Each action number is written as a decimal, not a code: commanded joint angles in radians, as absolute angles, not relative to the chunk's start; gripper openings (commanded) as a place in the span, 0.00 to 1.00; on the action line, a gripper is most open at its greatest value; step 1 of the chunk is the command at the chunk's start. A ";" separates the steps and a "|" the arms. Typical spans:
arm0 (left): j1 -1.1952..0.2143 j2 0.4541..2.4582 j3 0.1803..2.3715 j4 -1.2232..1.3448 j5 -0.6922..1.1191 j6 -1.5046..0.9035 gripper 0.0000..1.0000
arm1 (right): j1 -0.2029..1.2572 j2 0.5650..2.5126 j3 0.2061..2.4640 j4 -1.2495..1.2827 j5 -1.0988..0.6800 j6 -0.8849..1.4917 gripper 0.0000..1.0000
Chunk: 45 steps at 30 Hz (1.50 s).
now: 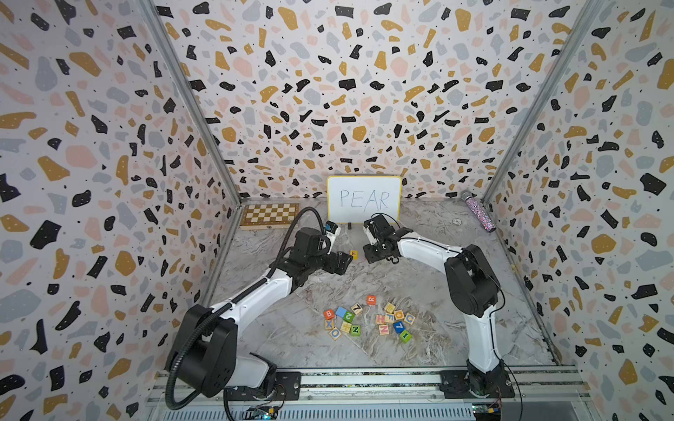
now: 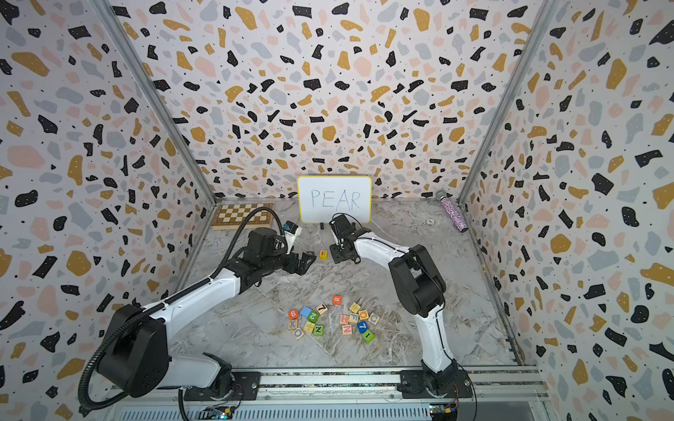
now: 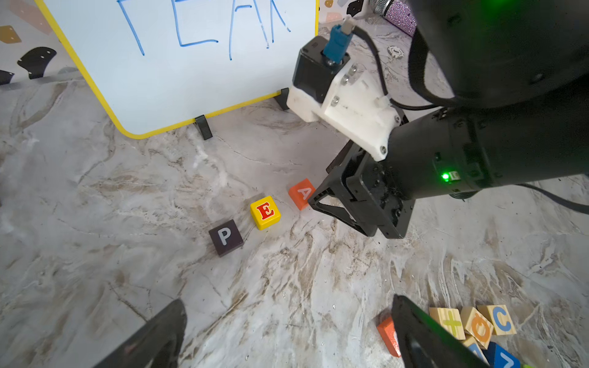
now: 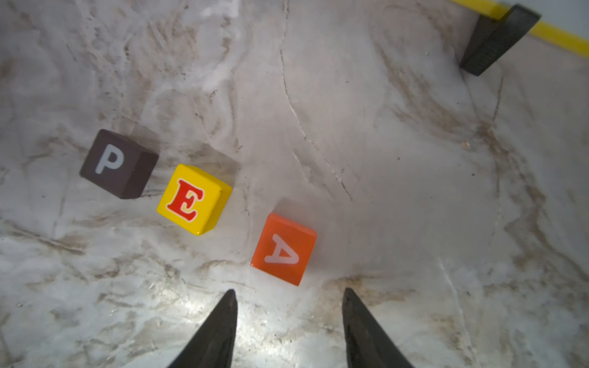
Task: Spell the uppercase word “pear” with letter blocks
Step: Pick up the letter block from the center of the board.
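The table (image 1: pixel 419 288) is grey and marble-patterned. Terrazzo-print walls (image 1: pixel 328 91) enclose it on three sides, and a rail (image 1: pixel 364 379) at the front edge carries both arm bases. A whiteboard (image 1: pixel 364 198) stands at back centre, a chessboard (image 1: pixel 269 215) lies in the back left corner, and a glitter bottle (image 1: pixel 479 213) lies at back right.

The P block (image 4: pixel 118 162), E block (image 4: pixel 192 199) and A block (image 4: pixel 283 248) lie in a row before the whiteboard, letters up, not touching. The R block (image 1: pixel 371 300) sits at the far edge of the spare cubes (image 1: pixel 346 322) near the front.

The right gripper (image 4: pixel 290 296) is just short of the A block, fingers apart and empty. The left gripper (image 3: pixel 287 302) is spread wide and empty. In a top view the grippers hide all of the row except the E block (image 1: pixel 353 253).
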State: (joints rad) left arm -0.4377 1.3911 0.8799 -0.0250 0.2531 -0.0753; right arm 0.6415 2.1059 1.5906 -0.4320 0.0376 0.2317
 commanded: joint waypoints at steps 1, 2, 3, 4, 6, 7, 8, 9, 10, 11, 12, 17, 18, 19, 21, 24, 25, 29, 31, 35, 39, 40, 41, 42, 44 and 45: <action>-0.431 1.398 0.919 -0.014 0.270 -0.086 0.99 | 0.643 2.117 1.660 -0.493 0.032 0.247 0.54; -0.431 1.397 0.918 -0.014 0.264 -0.087 0.99 | 0.644 2.126 1.667 -0.492 0.030 0.250 0.54; -0.432 1.395 0.915 -0.012 0.256 -0.088 0.99 | 0.646 2.135 1.673 -0.489 0.030 0.254 0.54; -0.432 1.392 0.912 -0.011 0.251 -0.087 0.99 | 0.647 2.139 1.673 -0.486 0.029 0.259 0.54; -0.431 1.388 0.906 -0.005 0.246 -0.088 0.99 | 0.647 2.154 1.682 -0.477 0.028 0.266 0.55; -0.432 1.387 0.906 -0.005 0.247 -0.088 0.99 | 0.646 2.160 1.686 -0.478 0.028 0.267 0.55; -0.431 1.388 0.907 -0.006 0.247 -0.088 0.99 | 0.646 2.169 1.697 -0.482 0.032 0.271 0.55; -0.432 1.388 0.908 -0.008 0.246 -0.086 0.99 | 0.645 2.179 1.704 -0.485 0.034 0.273 0.55; -0.432 1.388 0.909 -0.009 0.245 -0.086 0.99 | 0.646 2.187 1.711 -0.488 0.031 0.272 0.55; -0.431 1.389 0.908 -0.011 0.244 -0.085 0.99 | 0.646 2.193 1.718 -0.491 0.028 0.272 0.55; -0.431 1.389 0.909 -0.011 0.241 -0.085 0.99 | 0.647 2.198 1.721 -0.490 0.024 0.271 0.55; -0.432 1.391 0.908 -0.009 0.236 -0.084 0.99 | 0.647 2.216 1.733 -0.503 0.033 0.266 0.49; -0.432 1.391 0.907 -0.008 0.236 -0.085 0.99 | 0.647 2.217 1.735 -0.504 0.032 0.263 0.47; -0.431 1.391 0.906 -0.004 0.237 -0.087 0.99 | 0.647 2.217 1.735 -0.503 0.031 0.260 0.46; -0.431 1.394 0.902 0.000 0.239 -0.088 0.99 | 0.648 2.222 1.736 -0.503 0.027 0.254 0.40; -0.432 1.394 0.902 -0.003 0.239 -0.090 0.99 | 0.648 2.230 1.738 -0.502 0.024 0.249 0.36; -0.432 1.393 0.902 -0.003 0.239 -0.090 0.99 | 0.647 2.233 1.737 -0.500 0.023 0.249 0.36; -0.431 1.388 0.901 -0.009 0.238 -0.089 0.99 | 0.644 2.248 1.741 -0.503 0.024 0.250 0.41; -0.432 1.389 0.901 -0.008 0.239 -0.088 0.99 | 0.644 2.253 1.749 -0.505 0.024 0.254 0.44; -0.431 1.391 0.900 -0.008 0.241 -0.090 0.99 | 0.644 2.272 1.776 -0.523 0.026 0.254 0.44; -0.431 1.387 0.902 -0.015 0.239 -0.089 0.99 | 0.643 2.266 1.769 -0.525 0.031 0.241 0.32; -0.431 1.387 0.901 -0.015 0.236 -0.088 0.99 | 0.641 2.262 1.766 -0.526 0.031 0.237 0.27; -0.432 1.386 0.900 -0.017 0.235 -0.089 0.99 | 0.636 2.255 1.761 -0.522 0.023 0.227 0.21; -0.431 1.386 0.901 -0.016 0.235 -0.088 0.99 | 0.630 2.242 1.746 -0.507 0.005 0.209 0.17; -0.432 1.386 0.900 -0.014 0.239 -0.088 0.99 | 0.615 2.211 1.712 -0.469 -0.036 0.149 0.13; -0.431 1.389 0.904 -0.022 0.237 -0.093 0.99 | 0.608 2.197 1.702 -0.458 -0.049 0.101 0.12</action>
State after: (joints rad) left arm -0.4374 1.3937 0.8799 -0.0288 0.2447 -0.0902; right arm 0.6281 2.2566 1.7351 -0.4572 -0.0006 0.1944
